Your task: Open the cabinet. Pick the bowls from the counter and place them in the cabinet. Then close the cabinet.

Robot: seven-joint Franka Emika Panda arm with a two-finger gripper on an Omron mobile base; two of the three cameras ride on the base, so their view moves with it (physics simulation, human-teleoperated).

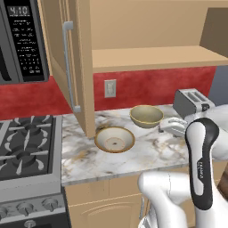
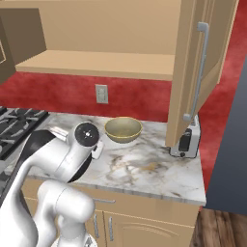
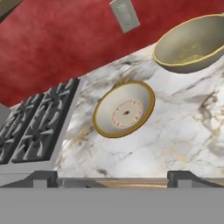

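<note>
1. Bowls sit on the counter (image 1: 147, 153): the shallow bowl (image 3: 124, 109) lies just right of the stove (image 3: 37, 127), the deep bowl (image 3: 192, 43) behind it toward the outlet (image 3: 125, 15).
2. Cabinet (image 1: 151, 58) doors already stand open, likely to leave the shelf free for loading.
3. Claw (image 3: 113, 177) hangs above the counter edge near the shallow bowl, fingers spread wide, holding and touching nothing.

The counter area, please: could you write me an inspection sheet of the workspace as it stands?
Surface: marble counter, veined.
Job's things: cabinet doors open, shelf bare; shallow bowl and deep bowl on the counter, apart.
Clutter: toaster at the counter's right end.
Grippers: pincer open, holding nothing, short of the shallow bowl.
Cables: nothing seen.
Surroundings: gas stove, microwave, red backsplash with outlet.
</note>
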